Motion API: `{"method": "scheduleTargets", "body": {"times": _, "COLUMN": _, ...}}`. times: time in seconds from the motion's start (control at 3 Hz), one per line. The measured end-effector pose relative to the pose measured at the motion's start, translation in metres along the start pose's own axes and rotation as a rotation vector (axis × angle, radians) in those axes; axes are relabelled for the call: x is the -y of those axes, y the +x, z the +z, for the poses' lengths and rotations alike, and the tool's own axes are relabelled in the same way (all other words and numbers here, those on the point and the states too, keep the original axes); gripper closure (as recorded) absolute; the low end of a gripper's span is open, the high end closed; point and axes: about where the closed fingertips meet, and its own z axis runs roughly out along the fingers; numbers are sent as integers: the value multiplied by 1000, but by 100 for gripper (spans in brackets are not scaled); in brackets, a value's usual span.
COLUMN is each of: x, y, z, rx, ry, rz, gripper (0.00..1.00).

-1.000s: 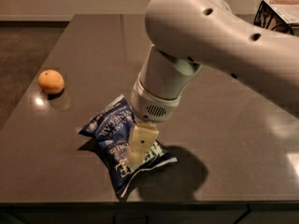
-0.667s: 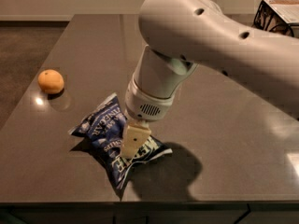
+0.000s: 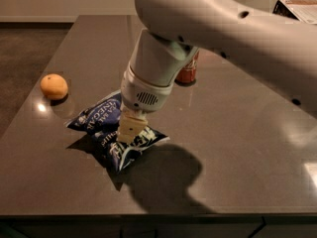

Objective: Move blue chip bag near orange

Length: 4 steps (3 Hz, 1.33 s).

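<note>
Cream two-finger gripper, pointing down, is clamped on the middle of the crinkly dark blue chip bag, which hangs just above the dark glossy table. The bag's long axis runs back-left to front-right. The small round matte orange sits back-left of the gripper, near the bag's far end but apart from it.

Just above the table, the chip bag hangs near the front, left of centre. The gripper holds the bag's middle. The orange lies apart on the left. What seems a can stands farther back, behind the arm.
</note>
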Motion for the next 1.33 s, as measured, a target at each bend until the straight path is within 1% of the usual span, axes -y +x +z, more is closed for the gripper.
{"method": "scheduleTargets", "body": {"times": 0.33, "x": 19, "y": -25, "z": -6, "rx": 19, "ry": 8, "rz": -39, "gripper": 100}}
{"method": "scheduleTargets", "body": {"times": 0.67, "x": 43, "y": -51, "z": -6, "rx": 38, "ry": 8, "rz": -88, "gripper": 100}}
{"method": "scheduleTargets", "body": {"times": 1.0, "x": 67, "y": -65, "z": 2, "rx": 30, "ry": 5, "rz": -122, "gripper": 82}}
{"method": "scheduleTargets", "body": {"times": 1.33, "x": 90, "y": -66, "z": 6, "rx": 15, "ry": 15, "rz": -129, "gripper": 59}}
